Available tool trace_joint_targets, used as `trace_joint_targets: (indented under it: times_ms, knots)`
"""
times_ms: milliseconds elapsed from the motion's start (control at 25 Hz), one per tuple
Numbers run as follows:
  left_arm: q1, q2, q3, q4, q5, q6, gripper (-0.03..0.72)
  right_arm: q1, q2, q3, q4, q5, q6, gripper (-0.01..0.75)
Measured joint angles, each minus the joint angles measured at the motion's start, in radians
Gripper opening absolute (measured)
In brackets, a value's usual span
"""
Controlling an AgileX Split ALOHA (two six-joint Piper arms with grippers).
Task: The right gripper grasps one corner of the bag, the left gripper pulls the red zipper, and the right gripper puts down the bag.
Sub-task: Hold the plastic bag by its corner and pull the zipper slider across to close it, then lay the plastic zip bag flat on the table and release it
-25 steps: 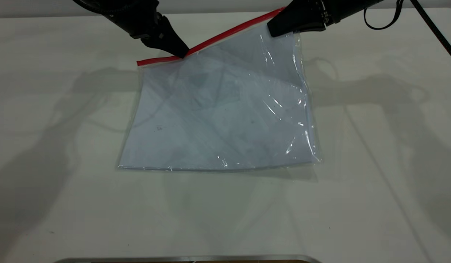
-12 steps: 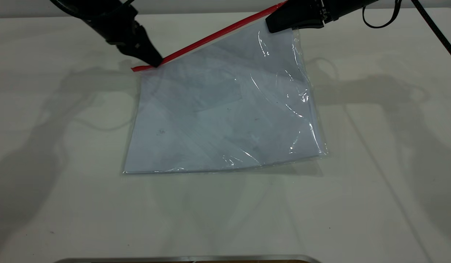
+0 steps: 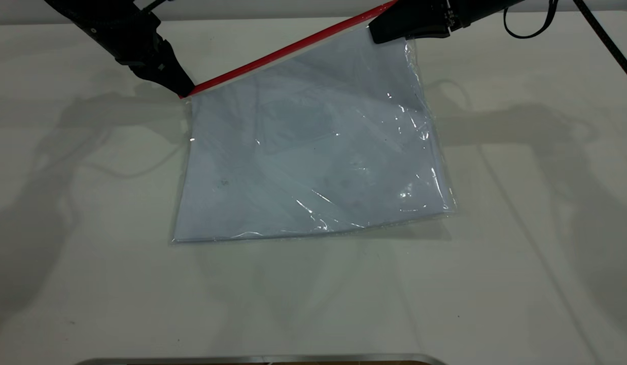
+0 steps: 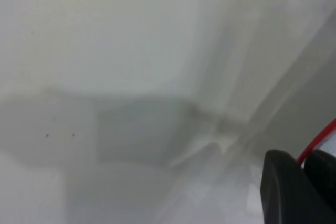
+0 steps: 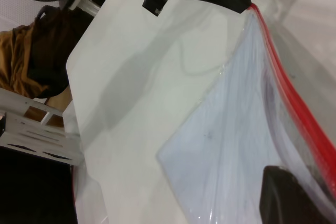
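The clear bag (image 3: 313, 152) with white paper sheets lies on the table, its far right corner (image 3: 389, 7) lifted. My right gripper (image 3: 382, 30) is shut on that corner, where the red zipper (image 3: 283, 52) ends. The zipper runs taut along the far long edge. My left gripper (image 3: 184, 91) is shut on the zipper at its far left end; the red strip (image 4: 317, 142) passes between its fingers (image 4: 283, 182) in the left wrist view. The right wrist view shows the bag (image 5: 236, 145), the zipper (image 5: 294, 103) and the left gripper (image 5: 247, 1) at the strip's far end.
The white table (image 3: 521, 228) spreads around the bag. A metal edge (image 3: 263, 359) lies at the near side. The right arm's looped cable (image 3: 531, 25) hangs at the back right. Clutter and a rack (image 5: 31, 129) stand beyond the table edge in the right wrist view.
My left gripper has slid leftward along the red zipper to its left end. The strip has pulled taut and straight. The right gripper kept hold of the corner.
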Motion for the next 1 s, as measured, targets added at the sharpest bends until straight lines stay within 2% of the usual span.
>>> trace_joint_targets:
  times_ms: [200,360,440,520,640,720,840,1000]
  knots:
    - [0.000,-0.007,0.000,-0.025,-0.004,-0.053,0.136,-0.001,0.000,0.000,-0.002,-0.013,-0.037,0.038]
    - [0.007,-0.068,0.000,-0.102,-0.013,-0.094,0.261,0.005,0.000,0.000,-0.051,-0.146,-0.037,0.087]
    - [0.008,-0.125,0.000,-0.146,-0.008,-0.097,0.334,0.014,-0.001,0.000,-0.113,-0.257,-0.006,0.153]
    - [0.007,-0.187,0.000,-0.188,0.012,-0.099,0.381,0.024,-0.002,0.000,-0.225,-0.368,0.050,0.255]
    - [-0.002,-0.283,0.000,-0.227,0.055,-0.100,0.405,0.033,-0.002,0.000,-0.439,-0.539,0.199,0.394]
    - [-0.016,-0.345,0.000,-0.234,0.090,-0.102,0.407,0.030,-0.004,0.000,-0.592,-0.623,0.382,0.443]
    - [-0.042,-0.430,0.000,-0.236,0.146,-0.114,0.407,0.026,-0.043,0.001,-0.859,-0.609,0.676,0.459]
    - [-0.062,-0.551,0.000,-0.234,0.189,-0.187,0.407,0.027,-0.157,0.001,-1.156,-0.422,1.011,0.451]
